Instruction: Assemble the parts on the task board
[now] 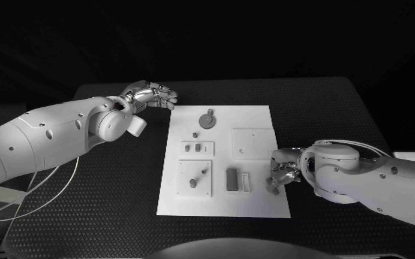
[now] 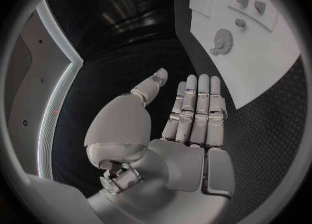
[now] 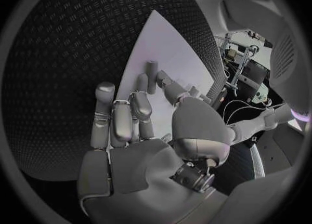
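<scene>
The white task board (image 1: 259,202) lies in the middle of the black table. On it are a round toothed part (image 1: 207,119), two small parts (image 1: 192,147), a pegged plate (image 1: 195,178), a dark bar (image 1: 232,179) and a square plate (image 1: 253,143). My left hand (image 1: 154,96) hovers off the board's far left corner; in the left wrist view it (image 2: 189,120) is flat, fingers straight, holding nothing, with the toothed part (image 2: 223,41) ahead. My right hand (image 1: 281,172) sits at the board's right edge. It (image 3: 130,125) pinches a small grey peg (image 3: 151,76) between thumb and finger above the board (image 3: 163,42).
An empty pale frame (image 1: 246,181) lies beside the dark bar. Black textured table (image 1: 328,109) surrounds the board on all sides, with open room to the right of it and at the near side. White cables (image 1: 35,193) hang off the table's left edge.
</scene>
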{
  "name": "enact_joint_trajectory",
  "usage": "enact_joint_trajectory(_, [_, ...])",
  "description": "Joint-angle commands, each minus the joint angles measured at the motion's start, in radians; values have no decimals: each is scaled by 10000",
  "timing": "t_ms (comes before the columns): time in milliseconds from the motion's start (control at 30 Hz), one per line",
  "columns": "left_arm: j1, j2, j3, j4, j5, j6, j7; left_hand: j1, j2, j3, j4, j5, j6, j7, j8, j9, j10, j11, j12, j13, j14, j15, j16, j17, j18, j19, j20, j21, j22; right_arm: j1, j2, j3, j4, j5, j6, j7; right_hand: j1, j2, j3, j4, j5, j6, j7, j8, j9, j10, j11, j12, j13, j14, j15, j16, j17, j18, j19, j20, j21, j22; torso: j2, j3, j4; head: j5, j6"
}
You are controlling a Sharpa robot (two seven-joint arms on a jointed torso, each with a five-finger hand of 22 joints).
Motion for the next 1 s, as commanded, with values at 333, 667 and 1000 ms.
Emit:
enact_joint_trajectory(333, [4, 13, 2, 25, -15, 183, 27, -109, 6, -45, 48, -21, -44, -10, 15, -16, 57, -8, 30, -12, -19, 39, -62, 20, 183, -72, 25, 42, -17, -107, 92, -102, -84, 3817, -2229, 113, 648, 780, -73, -18, 35, -514, 554, -596, -228, 77, -55, 131, 51, 114, -30, 24, 94, 214, 10, -46, 92, 184, 0, -4, -2, 20, -9])
enact_joint_trajectory(667, [5, 17, 0, 34, -15, 191, 10, -116, 1, -46, 55, -20, -45, -11, 16, -18, 57, -9, 29, -13, -19, 39, -69, 31, 185, -74, 24, 42, -18, -60, 233, -102, 54, 4798, -2758, 102, 679, 744, -89, -15, 35, -454, 522, -565, -225, 138, -89, 207, 91, 183, -62, 41, 180, 214, 48, -75, 116, 179, 8, -3, 5, 72, -28])
enact_joint_trajectory(1000, [5, 12, 0, 48, -15, 202, 5, -114, -6, -44, 56, -19, -46, -11, 17, -19, 56, -9, 28, -15, -21, 39, -78, 40, 186, -78, 24, 40, -19, -58, 304, -103, 103, 5283, -2465, 38, 673, 731, -99, -13, 35, -437, 514, -556, -224, 132, -98, 183, 72, 163, -74, 31, 125, 214, 56, -82, 118, 175, -3, -12, -5, 102, -47])
